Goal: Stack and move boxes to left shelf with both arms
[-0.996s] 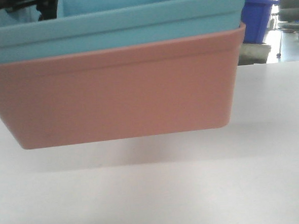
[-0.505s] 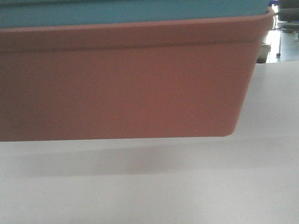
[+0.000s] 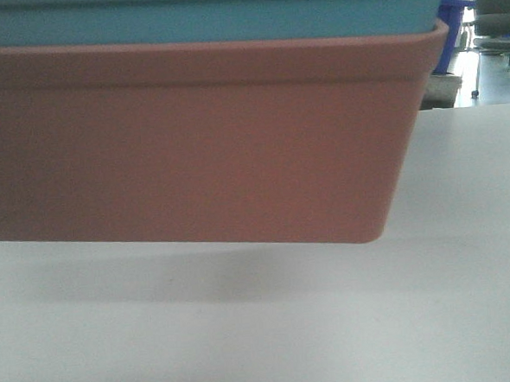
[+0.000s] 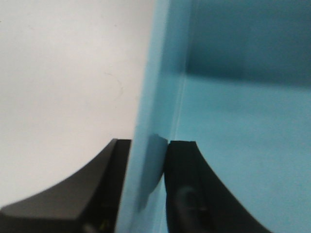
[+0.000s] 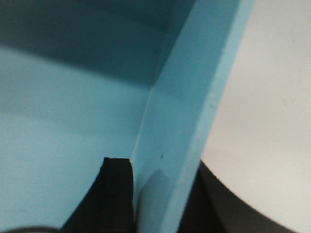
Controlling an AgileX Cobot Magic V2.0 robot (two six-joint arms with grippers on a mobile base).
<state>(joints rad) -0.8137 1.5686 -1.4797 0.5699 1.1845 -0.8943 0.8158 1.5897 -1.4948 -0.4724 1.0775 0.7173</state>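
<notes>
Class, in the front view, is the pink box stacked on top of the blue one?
No, the blue box sits nested inside the pink box.

1 light blue bin (image 3: 210, 22), 1 salmon pink bin (image 3: 192, 151), 1 dark blue bin (image 3: 450, 32) and 1 table (image 3: 332, 325).

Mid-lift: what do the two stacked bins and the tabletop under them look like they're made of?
The light blue bin looks like matte moulded plastic: even colour, thin wall. The salmon pink bin seems the same: rounded corner, moulded rim band. The table is smooth grey-white, probably laminate, not certain.
</notes>
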